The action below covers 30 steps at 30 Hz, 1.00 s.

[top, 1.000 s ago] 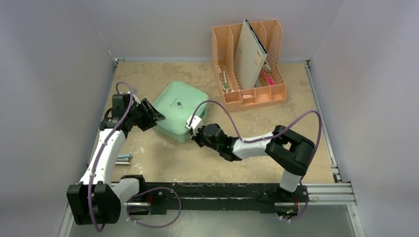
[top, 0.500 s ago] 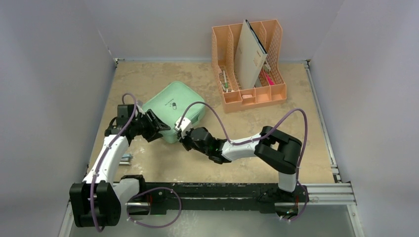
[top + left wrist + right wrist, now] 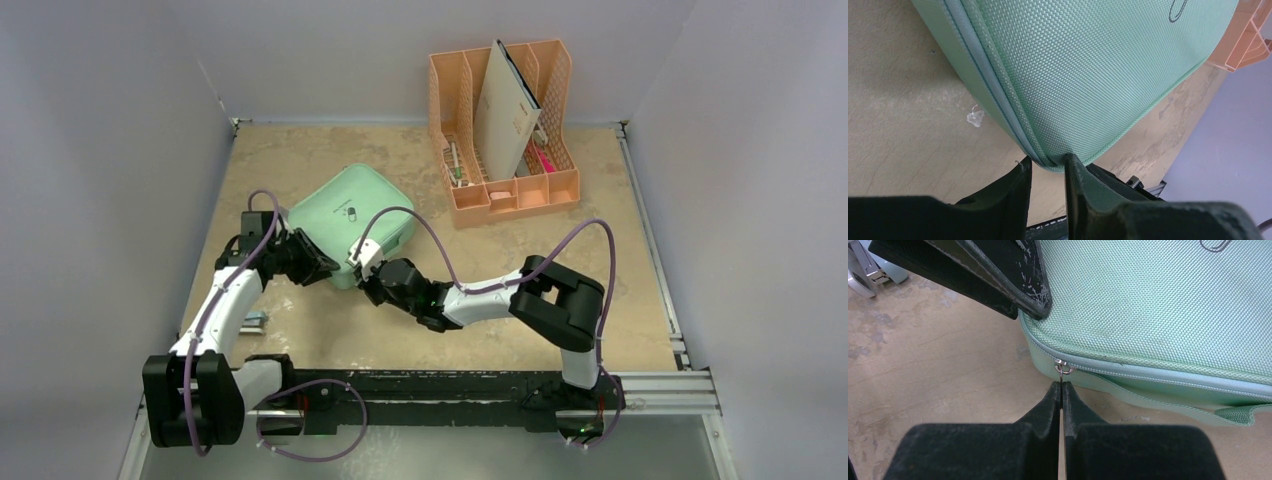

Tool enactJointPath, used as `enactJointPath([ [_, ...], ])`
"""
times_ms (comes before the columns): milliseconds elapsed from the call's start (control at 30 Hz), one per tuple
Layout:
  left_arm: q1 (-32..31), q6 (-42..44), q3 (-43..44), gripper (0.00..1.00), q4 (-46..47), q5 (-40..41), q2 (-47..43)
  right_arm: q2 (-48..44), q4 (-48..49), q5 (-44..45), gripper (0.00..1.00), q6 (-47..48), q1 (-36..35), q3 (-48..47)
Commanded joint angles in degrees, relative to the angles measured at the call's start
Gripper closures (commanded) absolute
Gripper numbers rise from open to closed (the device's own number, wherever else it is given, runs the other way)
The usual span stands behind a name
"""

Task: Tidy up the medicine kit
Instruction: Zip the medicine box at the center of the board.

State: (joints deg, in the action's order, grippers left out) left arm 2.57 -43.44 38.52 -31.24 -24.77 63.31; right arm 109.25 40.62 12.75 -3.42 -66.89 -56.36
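The mint-green medicine kit (image 3: 352, 213) lies zipped flat on the tan table, left of centre. My left gripper (image 3: 322, 268) is closed onto its near-left corner; in the left wrist view the two fingertips (image 3: 1047, 162) pinch the kit's edge (image 3: 1088, 65) across the seam. My right gripper (image 3: 362, 272) sits at the kit's near side. In the right wrist view its fingertips (image 3: 1062, 386) are shut on the thin metal zipper pull (image 3: 1064, 369) at the end of the zip on the kit (image 3: 1158, 300).
A peach-orange file organizer (image 3: 520, 195) holding a grey folder (image 3: 505, 110) and pens stands at the back right. A small metal object (image 3: 252, 320) lies by the left arm. Grey walls close in the table on three sides.
The kit has slid toward the near left with both arms following it. The left jaws have narrowed onto its corner. The right gripper stays shut.
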Motion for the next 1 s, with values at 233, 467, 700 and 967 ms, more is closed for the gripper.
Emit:
enactJointPath([
  [233, 0.1, 6.3, 1.8, 0.78, -1.4, 9.9, 4.1, -1.3, 2.1, 4.4, 1.00, 6.4, -0.1, -0.1],
  [467, 0.2, 6.1, 1.6, 0.80, -1.5, 10.4, 4.2, -3.1, 3.3, 4.3, 1.00, 7.0, 2.6, 2.4],
  [700, 0.2, 6.1, 1.5, 0.82, -1.5, 11.3, 4.5, -5.2, 4.6, 2.8, 1.00, 9.5, 5.0, 4.8],
  [967, 0.1, 6.3, 1.9, 0.83, -2.3, 12.2, 4.6, -6.5, 5.3, 1.5, 1.00, 10.8, 9.4, 6.7],
])
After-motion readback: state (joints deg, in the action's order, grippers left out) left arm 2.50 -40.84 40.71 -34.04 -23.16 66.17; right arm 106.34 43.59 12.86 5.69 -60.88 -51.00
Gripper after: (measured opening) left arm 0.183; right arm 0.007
